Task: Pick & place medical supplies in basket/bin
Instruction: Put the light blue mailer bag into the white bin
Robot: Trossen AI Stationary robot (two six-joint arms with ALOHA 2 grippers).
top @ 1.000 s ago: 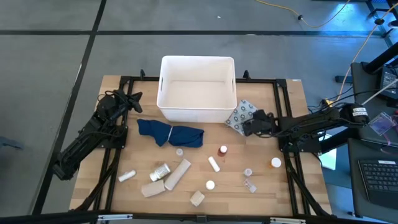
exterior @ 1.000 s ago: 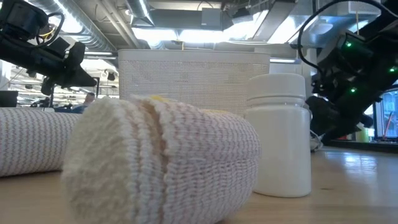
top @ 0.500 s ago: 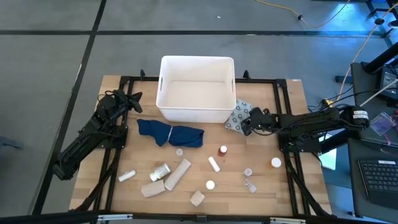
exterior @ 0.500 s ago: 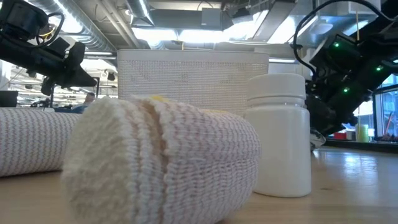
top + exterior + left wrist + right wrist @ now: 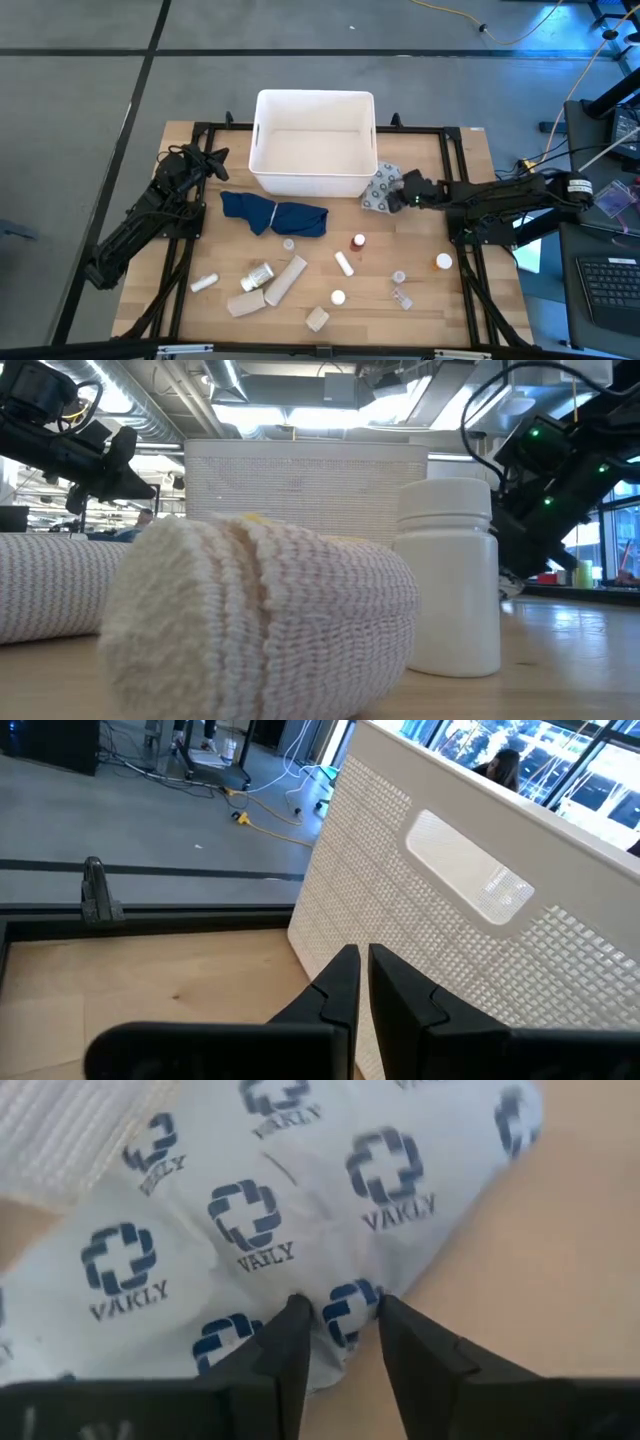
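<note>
The grey dotted packet (image 5: pixel 380 187) lies on the table by the white bin's (image 5: pixel 315 95) right near corner; in the right wrist view the packet (image 5: pixel 300 1200) shows blue crosses. My right gripper (image 5: pixel 399 193) sits at its right edge, closing on it. Bandage rolls (image 5: pixel 285 280), a block (image 5: pixel 317 318), a white vial (image 5: pixel 344 263) and white-capped orange vials (image 5: pixel 358 241) lie on the near half of the table. My left gripper (image 5: pixel 218 158) waits shut, left of the bin (image 5: pixel 480 920). My right gripper (image 5: pixel 338 1315) pinches the packet's right edge (image 5: pixel 342 1330) between its two fingers, coming steeply down from the table's right. A small bulge of the wrapper sits between the fingertips (image 5: pixel 292 1312). The packet lies on the table, its far side against the bin's wall (image 5: pixel 70 1130).
A dark blue cloth (image 5: pixel 273 213) lies near the bin's front wall. Small clear vials (image 5: pixel 399 276) and another white-capped orange vial (image 5: pixel 443 262) sit at the near right. In the low view a bandage roll (image 5: pixel 260 620) and a white bottle (image 5: pixel 448 575) stand before the bin (image 5: pixel 300 480).
My right gripper has moved toward the table's left, toward the bin. The packet has slid with it up to the bin's right near corner, and the bin has shifted slightly left.
</note>
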